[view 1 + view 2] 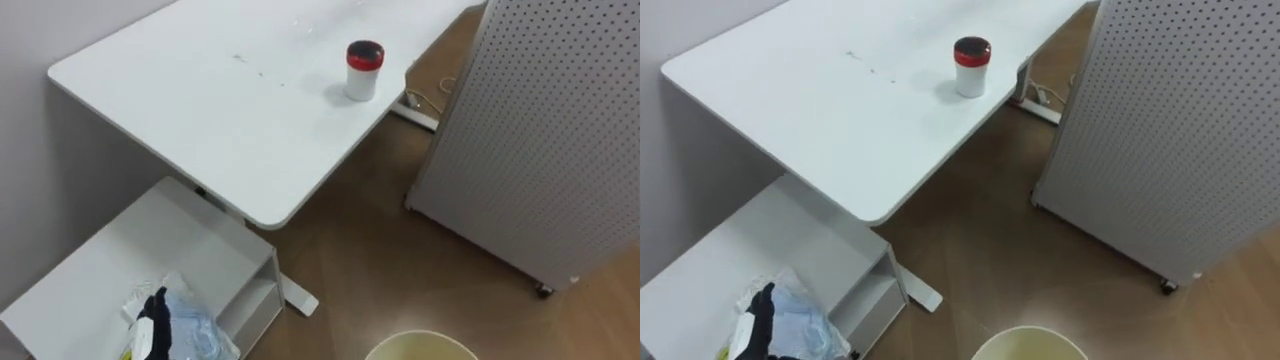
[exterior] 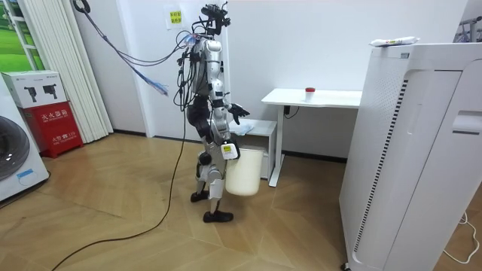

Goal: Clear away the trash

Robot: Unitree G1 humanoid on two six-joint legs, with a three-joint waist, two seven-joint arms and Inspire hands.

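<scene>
Left eye view, sweeping from the left edge: down at seven o'clock sits a low white shelf (image 1: pixel 90 270). On its top lies the garbage (image 1: pixel 195 330), a crumpled heap of pale blue and white plastic. The left hand (image 1: pixel 152 312) is right at that heap's nine o'clock side, dark fingers stretched out straight, not curled round anything. Moving across, the white desk (image 1: pixel 200 110) spreads over the upper middle, with a red-lidded cup (image 1: pixel 364 70) standing upright at one o'clock. At six o'clock the rim of a pale bin (image 1: pixel 420 345) peeks in. Far right, a perforated white panel (image 1: pixel 540 130) stands on the wood floor. Over to the room view: the robot stands at the desk's end with the bin by its legs. The right hand (image 2: pixel 228 149) hangs low at its side, and it grips the bin by its rim.
</scene>
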